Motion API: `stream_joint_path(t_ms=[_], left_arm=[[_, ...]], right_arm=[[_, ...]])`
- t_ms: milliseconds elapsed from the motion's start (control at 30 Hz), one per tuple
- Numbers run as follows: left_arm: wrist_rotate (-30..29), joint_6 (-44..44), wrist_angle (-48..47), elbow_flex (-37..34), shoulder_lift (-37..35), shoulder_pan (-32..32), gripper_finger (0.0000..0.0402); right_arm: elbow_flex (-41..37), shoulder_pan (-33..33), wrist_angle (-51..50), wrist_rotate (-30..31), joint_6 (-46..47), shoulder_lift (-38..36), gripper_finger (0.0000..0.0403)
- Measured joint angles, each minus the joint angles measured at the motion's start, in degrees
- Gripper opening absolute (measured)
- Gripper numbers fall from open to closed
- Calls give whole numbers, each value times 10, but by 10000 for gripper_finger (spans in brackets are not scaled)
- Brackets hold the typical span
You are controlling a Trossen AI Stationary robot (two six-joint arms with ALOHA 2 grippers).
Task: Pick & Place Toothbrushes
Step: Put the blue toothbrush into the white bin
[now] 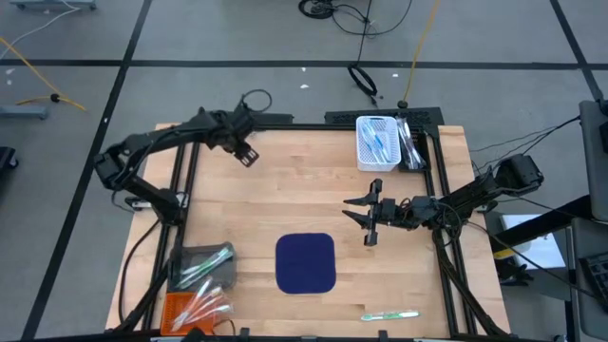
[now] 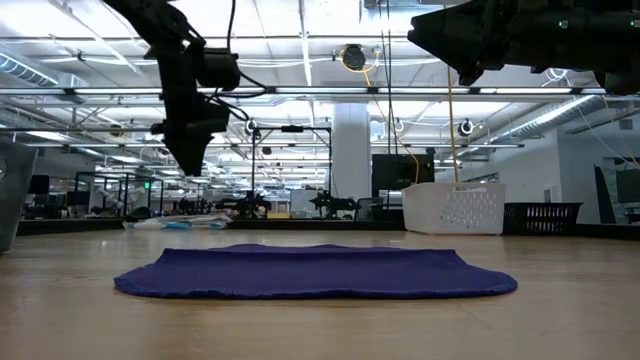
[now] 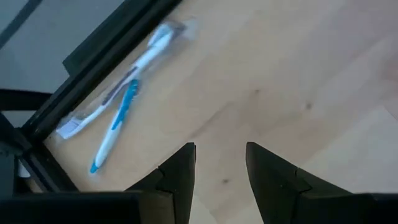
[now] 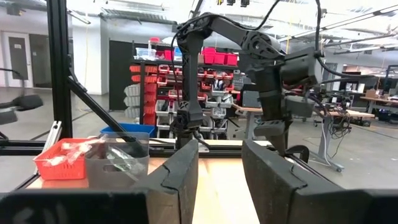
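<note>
Both arms hang in the air, holding nothing. The left pincer (image 1: 248, 155) is raised near the far left corner, its fingers (image 3: 180, 171) slightly parted. The right pincer (image 1: 366, 215) reaches toward the middle, fingers (image 4: 180, 174) likewise apart.

In the left wrist view two toothbrushes (image 3: 121, 93) ahead of the left end effector (image 3: 221, 177) are blurred, so their bristles cannot be made out. In the low view the right end effector (image 2: 470, 55) is a dark silhouette cut off by the top edge.
</note>
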Motion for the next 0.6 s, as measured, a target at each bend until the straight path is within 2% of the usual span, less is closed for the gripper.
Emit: stream_joint_path(t_ms=[133,600], left_arm=[[0,0,3,0,11,36,145],[-13,36,35,0,138,138,145]], right_arm=[[0,0,5,0,0,0,116],[0,0,7,0,-2,0,116]])
